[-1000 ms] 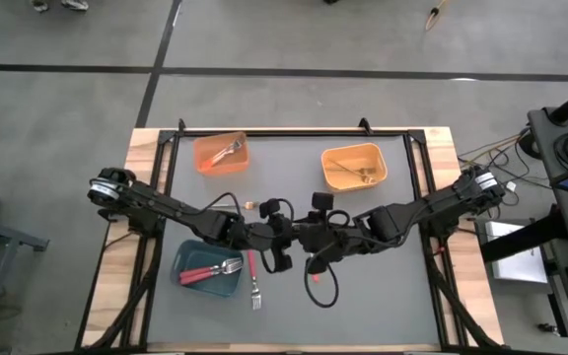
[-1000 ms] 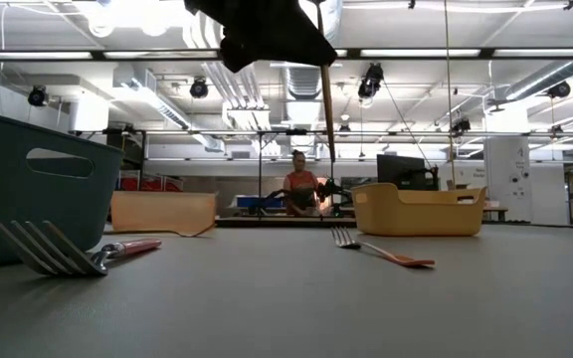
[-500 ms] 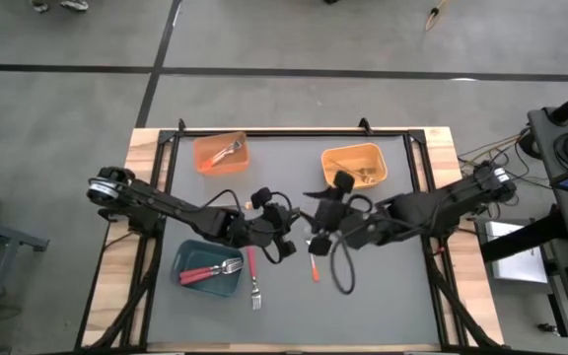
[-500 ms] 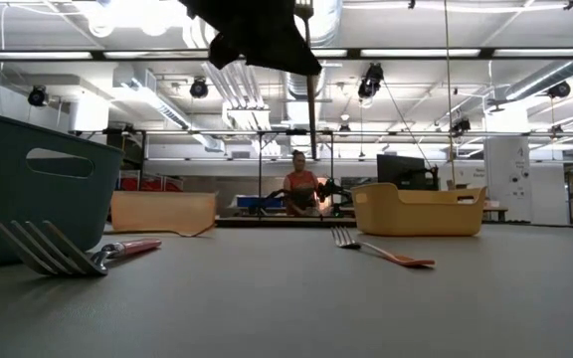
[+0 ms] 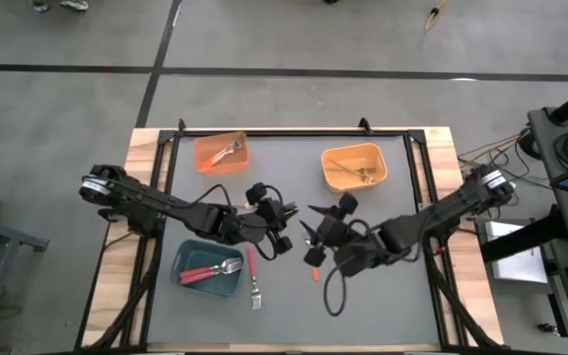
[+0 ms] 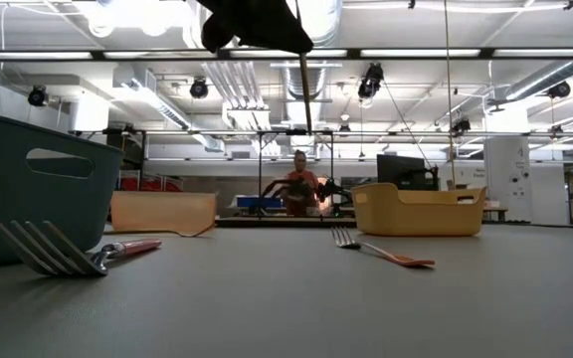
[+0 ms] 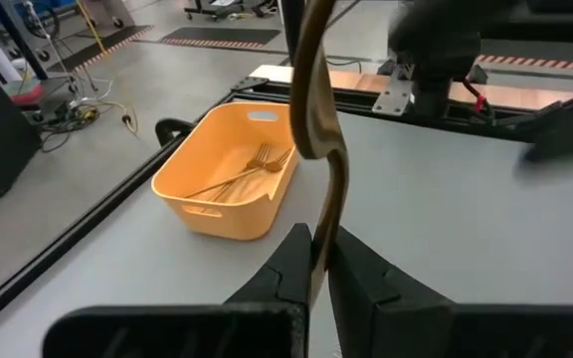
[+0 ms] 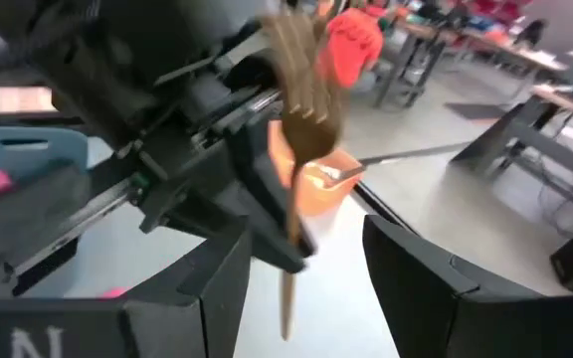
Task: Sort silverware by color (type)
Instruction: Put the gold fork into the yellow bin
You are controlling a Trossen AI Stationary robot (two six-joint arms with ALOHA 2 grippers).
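A gold fork (image 8: 294, 119) stands roughly upright above the table's middle, tines up, with my left gripper (image 5: 289, 240) shut on it. In the low view it shows as a thin rod (image 6: 306, 94) hanging below the dark gripper (image 6: 252, 20). My right gripper (image 5: 314, 235) faces it from the right. Its fingers (image 8: 229, 283) are open, still short of the fork, and touch nothing. A red-handled fork (image 5: 252, 278) and an orange-handled fork (image 5: 316, 272) lie flat on the mat. My left gripper pinches the gold fork's handle (image 7: 318, 231) between its two fingers, partway along, with the tines above and the free handle end (image 8: 286, 318) below. The fingers come nearly level from the table's left and lie across the fork. The fork is lifted clear of the table.
The orange bin (image 5: 221, 153) at the far left holds an orange-handled fork. The yellow-orange bin (image 5: 354, 166) at the far right holds gold forks. The teal bin (image 5: 208, 269) at the near left holds red-handled forks. A person sits in the room beyond the table (image 6: 299, 189).
My left gripper has risen a little and shifted toward the table's far side with the gold fork, which stays upright. My right arm has swung and rolled at the wrist near the centre, and its elbow has dropped toward the near edge.
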